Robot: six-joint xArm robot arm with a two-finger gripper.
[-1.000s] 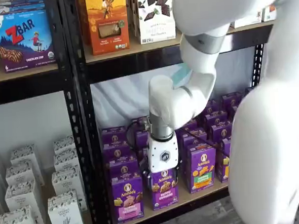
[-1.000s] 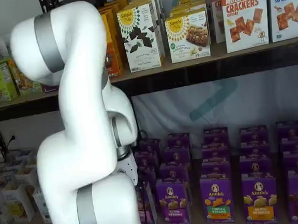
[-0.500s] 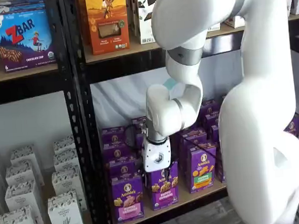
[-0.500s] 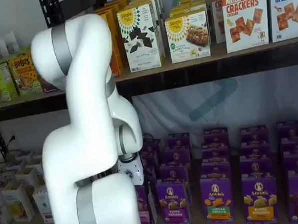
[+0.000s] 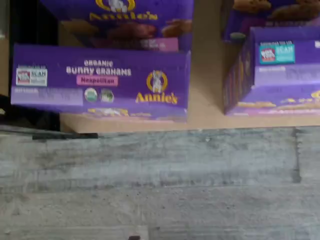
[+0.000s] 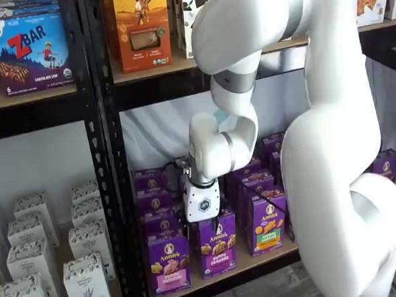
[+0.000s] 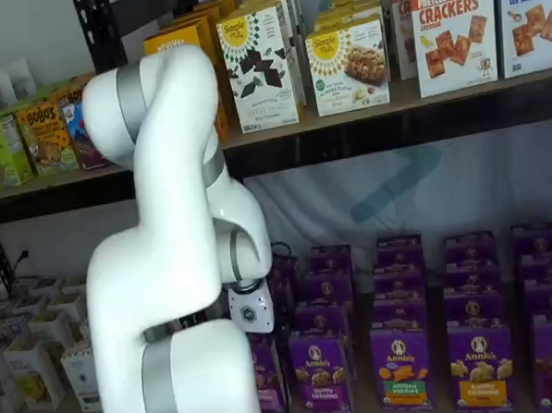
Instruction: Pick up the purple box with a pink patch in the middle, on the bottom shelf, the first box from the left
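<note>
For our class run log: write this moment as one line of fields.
stage: approach | gripper: above front row, fingers hidden, state unclear | target: purple box upright on bottom shelf, not gripped | wrist view: pink "Neapolitan" label

Both shelf views see the bottom shelf (image 6: 226,271) at an angle — wrist view looks down, close.

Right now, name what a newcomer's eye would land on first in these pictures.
The big white arm fills the front of both shelf views, its gripper hanging just above the front purple boxes. Below it on the bottom shelf stands the purple box with the pink band, leftmost in the front row. Its fingers cannot be made out.
</note>
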